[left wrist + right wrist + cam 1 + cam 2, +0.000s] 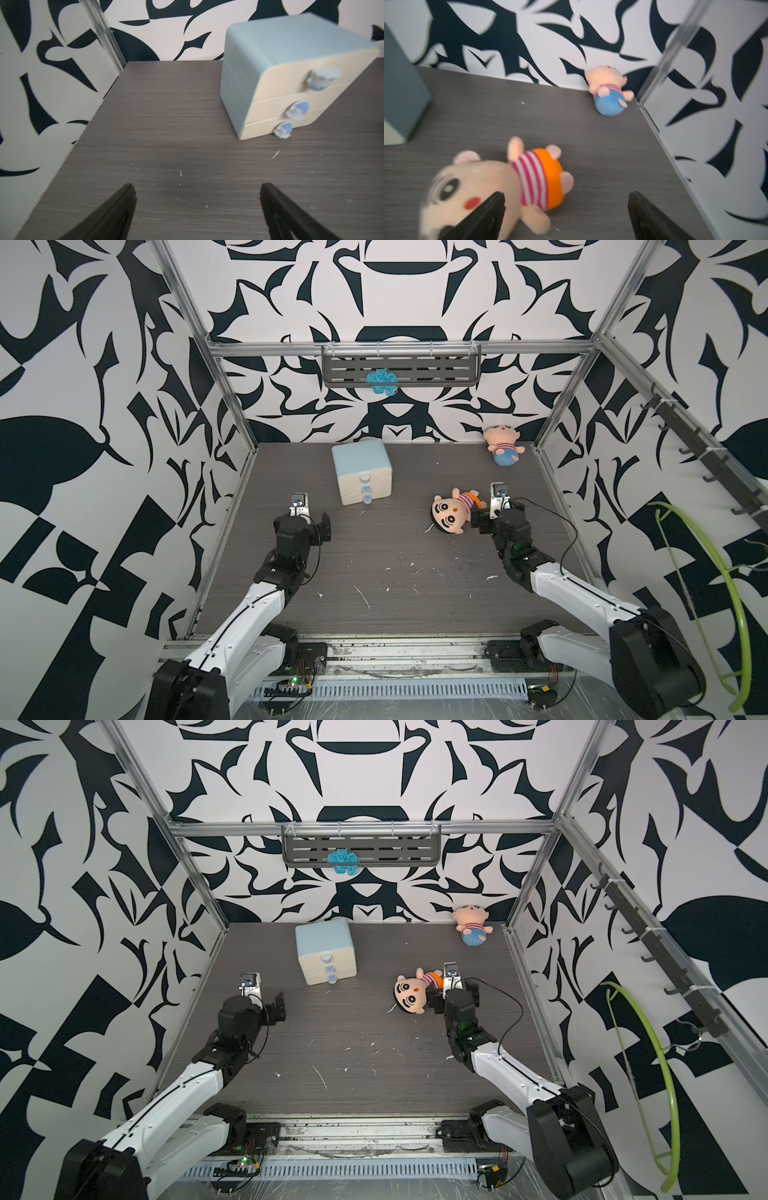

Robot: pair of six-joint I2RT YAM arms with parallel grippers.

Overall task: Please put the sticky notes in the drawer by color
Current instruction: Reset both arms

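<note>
- Worktop [374, 593]: bare of any notes. No yellow, green or pink pad shows in any view.
- Drawer [361, 464]: it stands near the back edge, left of the middle, with all three fronts shut. If the notes are here at all, they are inside it, and that cannot be seen.
- Left fingers [116, 209]: spread wide and empty, over bare worktop near the left edge, with the drawer ahead of them and apart from them.
- Right fingers [485, 218]: spread wide and empty, towards the right edge, just beside the orange doll [453, 512]. Whether they touch it cannot be told.
- Blue doll [503, 445]: it lies in the back right corner and is no part of the job.
- Knobs [365, 488]: three in a column on the drawer's front, none gripped.
- Step, as I judge it: the sorting looks finished, or the notes have not been laid out yet. Shut fronts and empty fingers fit either.
- Next move: if it is done, draw both arms back clear of the doll and the drawer. If not, the notes must be found first, then a knob pinched and pulled straight out.
</note>
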